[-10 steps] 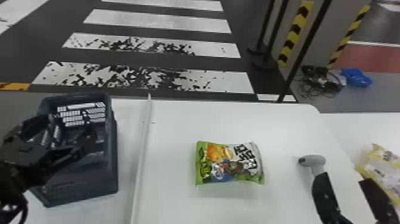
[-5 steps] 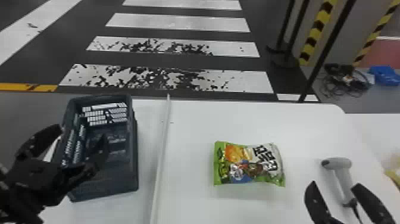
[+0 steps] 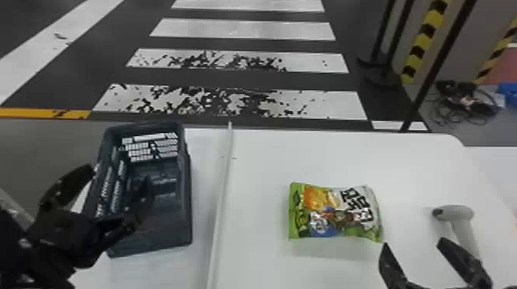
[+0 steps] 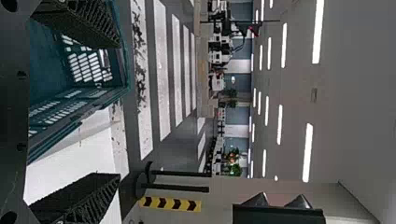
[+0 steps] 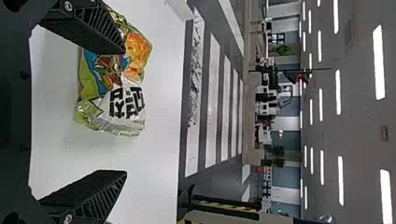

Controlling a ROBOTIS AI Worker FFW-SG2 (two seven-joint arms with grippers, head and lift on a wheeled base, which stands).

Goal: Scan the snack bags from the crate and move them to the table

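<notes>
A green, white and orange snack bag (image 3: pixel 334 211) lies flat on the white table (image 3: pixel 261 153). Just to its front right, my right gripper (image 3: pixel 414 243) stands open. In the right wrist view the bag (image 5: pixel 114 84) lies beyond the open right gripper (image 5: pixel 124 111), closer to one finger, with nothing held. The dark blue-grey crate (image 3: pixel 165 232) is at the left. My left gripper (image 3: pixel 120 175) is open at the crate's near left part, one finger over its inside and the other outside. The left wrist view has the crate (image 4: pixel 70 109) past the open left gripper (image 4: pixel 117 111).
A grey-white handheld scanner (image 3: pixel 457 213) lies at the right, close behind the right gripper's fingers. A long white rail (image 3: pixel 221 200) runs front to back between crate and bag. Black posts (image 3: pixel 438 65) and a cable pile (image 3: pixel 465 100) stand beyond the table's back edge.
The head view has turned left, carrying the scene rightward and pushing the yellow bag out of view past the right edge. My right gripper has moved left, from beside the scanner towards the green bag.
</notes>
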